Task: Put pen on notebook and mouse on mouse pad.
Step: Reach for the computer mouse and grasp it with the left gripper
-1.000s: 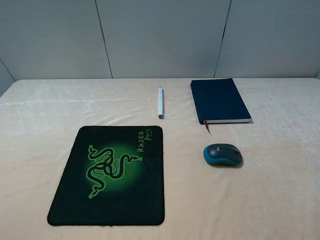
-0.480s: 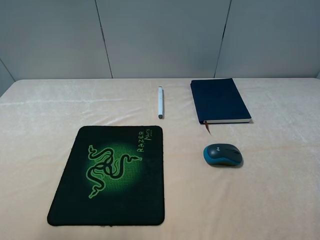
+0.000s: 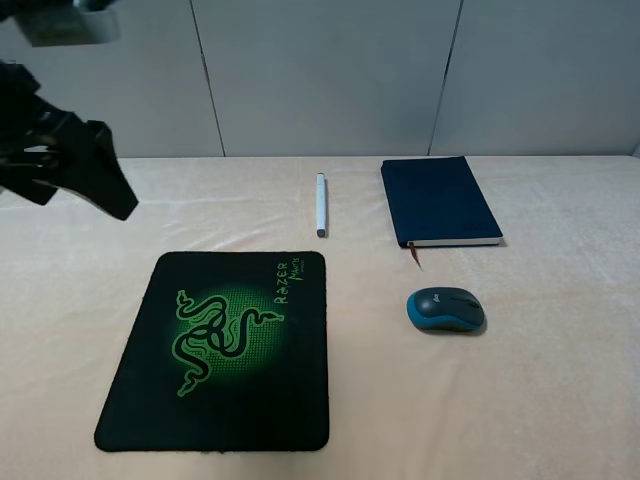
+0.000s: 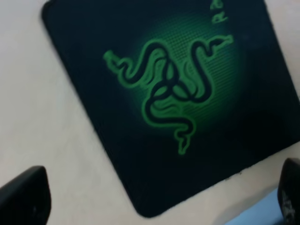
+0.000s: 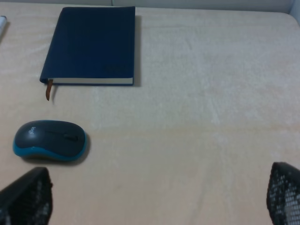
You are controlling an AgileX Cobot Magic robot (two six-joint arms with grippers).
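Plainly, neither half of the job is done: this is the opening reach, with both things lying where they must be fetched from. Nearest, toward the near edge of the bench (image 3: 560, 420) and left of its middle, the mouse pad (image 3: 230, 350) lies flat and bare. The mouse (image 3: 446, 309) sits on the cloth (image 3: 100, 230) to the pad's right, well apart from it, about midway between near and far edges. Farther back, the pen (image 3: 321, 204) lies near the middle of the far half, pointing from near edge to far, and the closed notebook (image 3: 437, 200) lies near it on the right, not touching, its ribbon bookmark (image 3: 415, 254) trailing toward the mouse. The left hand (image 4: 157, 192) hangs above the bench's left edge, released and empty, its fingers (image 4: 23, 197) wide, its camera looking down on the pad. The right hand (image 5: 154, 193) is out of the high view, yet its own camera shows it likewise released, holding nothing, facing mouse and notebook. The next move, I judge, is a descent onto one thing — for the pen, fingers set across the slim barrel and brought almost to the cloth, since it could roll; for the mouse, a grip on its teal sides. The cloth is pale peach with soft creases, and behind the far edge stands a grey panelled wall (image 3: 320, 80) with thin dark seams.
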